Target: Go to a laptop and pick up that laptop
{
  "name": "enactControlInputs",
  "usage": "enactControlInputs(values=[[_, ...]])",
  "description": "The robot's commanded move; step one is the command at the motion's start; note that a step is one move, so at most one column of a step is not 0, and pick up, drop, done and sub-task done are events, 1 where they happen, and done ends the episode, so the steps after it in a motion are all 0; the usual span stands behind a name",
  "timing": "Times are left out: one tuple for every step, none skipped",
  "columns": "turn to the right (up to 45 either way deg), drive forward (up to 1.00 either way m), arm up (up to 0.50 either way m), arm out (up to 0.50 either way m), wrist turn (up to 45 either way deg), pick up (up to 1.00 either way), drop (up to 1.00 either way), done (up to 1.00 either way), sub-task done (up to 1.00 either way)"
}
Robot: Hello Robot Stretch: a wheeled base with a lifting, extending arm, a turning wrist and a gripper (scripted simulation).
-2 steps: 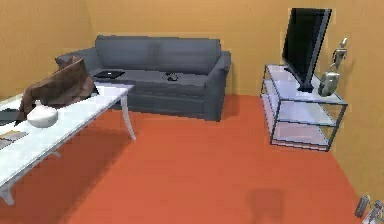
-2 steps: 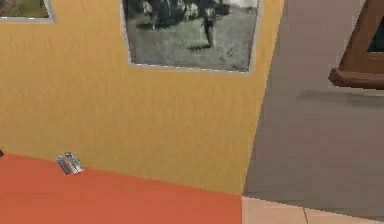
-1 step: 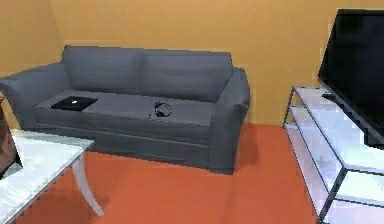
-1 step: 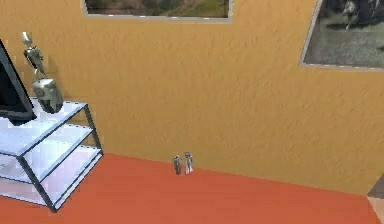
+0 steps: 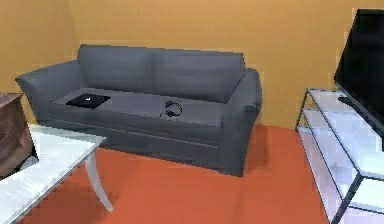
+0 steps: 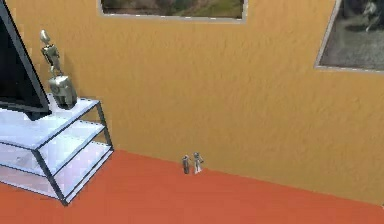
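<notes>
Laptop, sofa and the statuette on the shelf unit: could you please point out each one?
laptop (image 5: 88,100), forward view, middle of its dark flat top.
sofa (image 5: 190,72), forward view, on its back cushion.
statuette (image 6: 60,88), arm side view, on its rounded lower part.

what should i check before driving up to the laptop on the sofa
1. Laptop found: ok, the laptop lies flat on the sofa, on the seat at the forward view's left.
2. Straight route: not ok, the white table stands in front of that seat.
3. Way around: ok, the floor looks bare between table and shelf unit.
4. Clutter by laptop: ok, a small dark object lies apart on the next seat.
5. Reach from the sofa's front: cannot tell.
</notes>
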Motion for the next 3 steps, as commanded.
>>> enactControlInputs(values=[[0.0,0.85,0.00,0.00,0.0,0.00,0.00,0.00,0.00],[-45.0,0.00,0.00,0.00,0.0,0.00,0.00,0.00,0.00],[-45.0,0.00,0.00,0.00,0.0,0.00,0.00,0.00,0.00]])
